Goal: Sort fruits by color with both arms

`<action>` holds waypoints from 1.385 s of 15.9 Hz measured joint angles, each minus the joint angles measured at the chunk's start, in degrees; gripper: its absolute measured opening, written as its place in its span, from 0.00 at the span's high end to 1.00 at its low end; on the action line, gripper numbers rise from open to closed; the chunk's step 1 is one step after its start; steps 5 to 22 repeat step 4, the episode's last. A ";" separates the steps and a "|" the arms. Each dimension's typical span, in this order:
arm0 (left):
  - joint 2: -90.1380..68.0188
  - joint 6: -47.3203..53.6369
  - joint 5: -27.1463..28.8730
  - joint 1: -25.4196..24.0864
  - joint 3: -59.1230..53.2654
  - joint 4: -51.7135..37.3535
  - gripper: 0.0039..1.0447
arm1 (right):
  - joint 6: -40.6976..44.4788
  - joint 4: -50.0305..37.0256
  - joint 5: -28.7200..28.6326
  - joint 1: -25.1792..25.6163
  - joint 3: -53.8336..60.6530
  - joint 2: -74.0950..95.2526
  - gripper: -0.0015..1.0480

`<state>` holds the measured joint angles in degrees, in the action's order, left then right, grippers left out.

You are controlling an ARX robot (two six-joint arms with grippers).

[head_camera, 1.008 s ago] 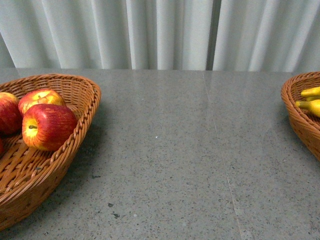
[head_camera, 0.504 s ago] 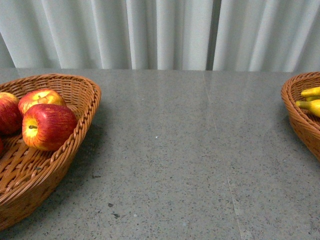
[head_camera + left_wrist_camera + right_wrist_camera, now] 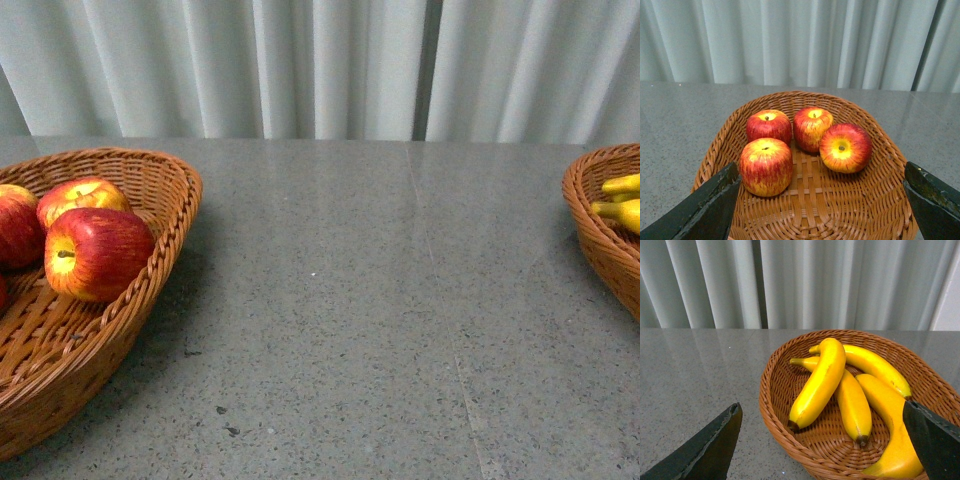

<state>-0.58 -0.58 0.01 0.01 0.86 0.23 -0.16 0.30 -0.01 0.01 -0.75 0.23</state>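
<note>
Several red-and-yellow streaked apples lie in a brown wicker basket; the front view shows this basket at the left with apples in it. My left gripper hovers open over the basket's near part, holding nothing. Several yellow bananas with brown tips lie in a second wicker basket, seen at the right edge of the front view as a basket with bananas. My right gripper hangs open over that basket's near rim, empty. Neither arm shows in the front view.
A grey speckled table stretches between the two baskets. Pale pleated curtains close off the far side behind the table.
</note>
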 joint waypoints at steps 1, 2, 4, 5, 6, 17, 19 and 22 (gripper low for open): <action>0.00 0.00 0.00 0.00 0.00 0.00 0.06 | 0.00 0.00 0.00 0.00 0.00 0.00 0.06; 0.00 0.00 0.00 0.00 0.00 0.00 0.06 | 0.00 0.00 0.00 0.00 0.00 0.00 0.06; 0.00 0.00 0.00 0.00 0.00 0.00 0.06 | 0.00 0.00 0.02 0.00 0.00 0.00 0.06; 0.00 0.00 0.00 0.00 0.00 0.00 0.06 | 0.00 0.00 0.02 0.00 0.00 0.00 0.06; 0.00 0.00 0.00 0.00 0.00 0.00 0.06 | 0.00 0.00 0.02 0.00 0.00 0.00 0.06; 0.00 0.00 0.00 0.00 0.00 0.00 0.06 | 0.00 0.00 0.02 0.00 0.00 0.00 0.06; 0.00 0.00 0.00 0.00 0.00 0.00 0.06 | 0.00 0.00 0.02 0.00 0.00 0.00 0.06; 0.00 0.00 0.00 0.00 0.00 0.00 0.06 | 0.00 0.00 0.02 0.00 0.00 0.00 0.06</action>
